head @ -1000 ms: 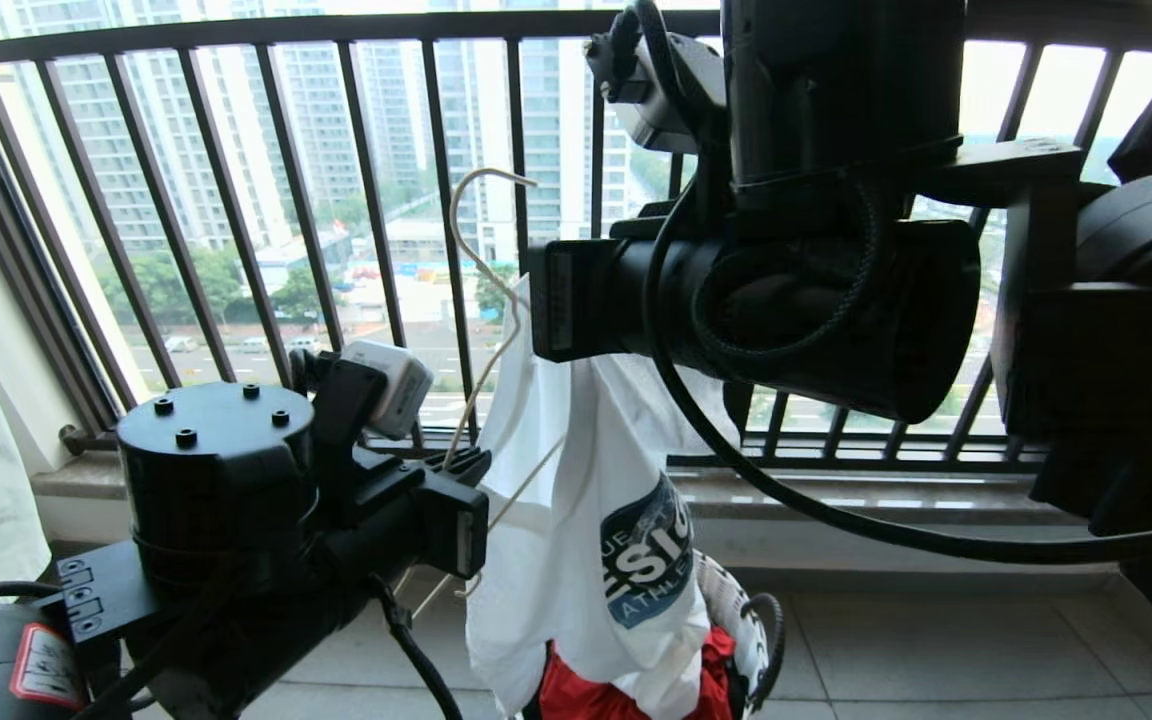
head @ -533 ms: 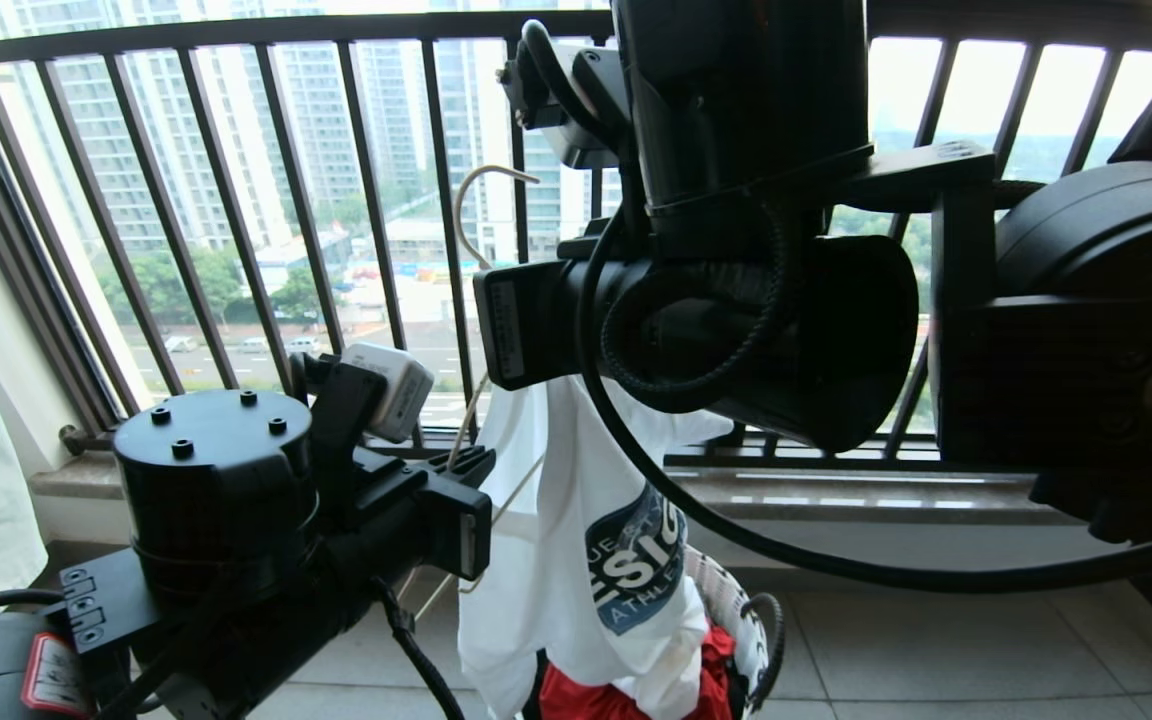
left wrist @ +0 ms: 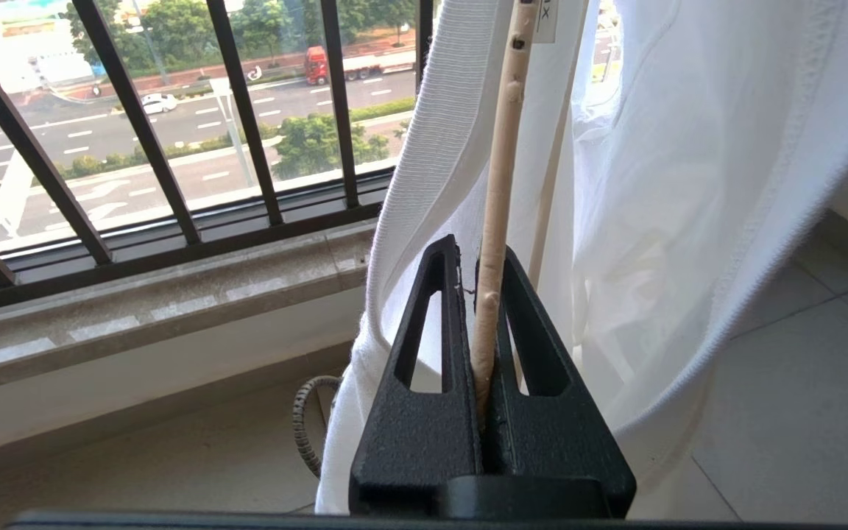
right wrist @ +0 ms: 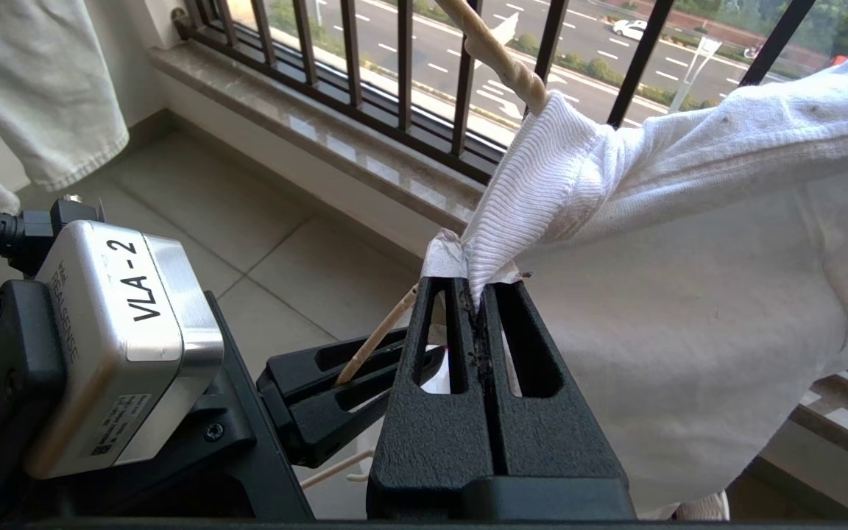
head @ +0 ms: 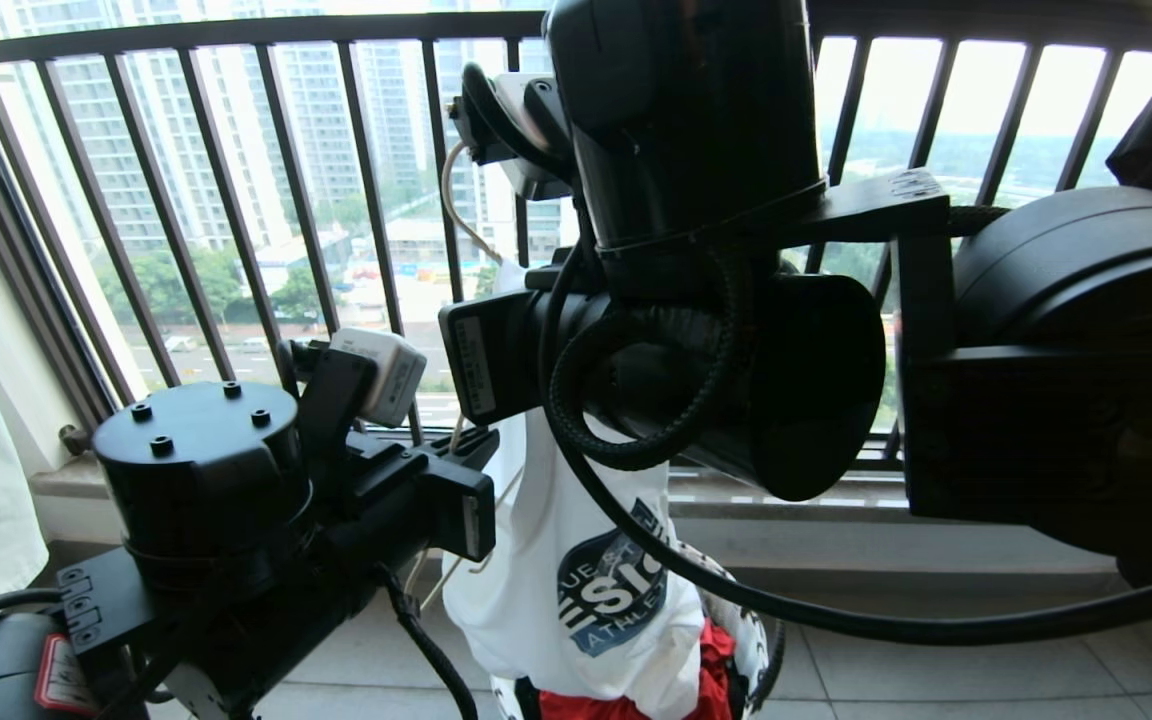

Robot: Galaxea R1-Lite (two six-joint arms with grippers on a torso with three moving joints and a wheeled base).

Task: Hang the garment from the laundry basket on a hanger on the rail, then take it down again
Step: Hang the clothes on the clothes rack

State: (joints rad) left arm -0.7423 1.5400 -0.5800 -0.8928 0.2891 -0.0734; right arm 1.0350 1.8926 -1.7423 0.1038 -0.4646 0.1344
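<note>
Collar (right wrist: 534, 199) pinched, right wrist view only.

- It was a high-rise apartment balcony: black barred railing (head: 236, 200), stone sill (left wrist: 137, 316), tiled floor (head: 936, 650).
- Tower blocks (head: 136, 120) and a road (left wrist: 100, 147) lay far below.

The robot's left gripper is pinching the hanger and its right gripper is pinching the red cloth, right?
Not quite. The left gripper does pinch the hanger, but the right gripper pinches the white T-shirt at its ribbed collar, not the red cloth. The right wrist view shows it.
</note>
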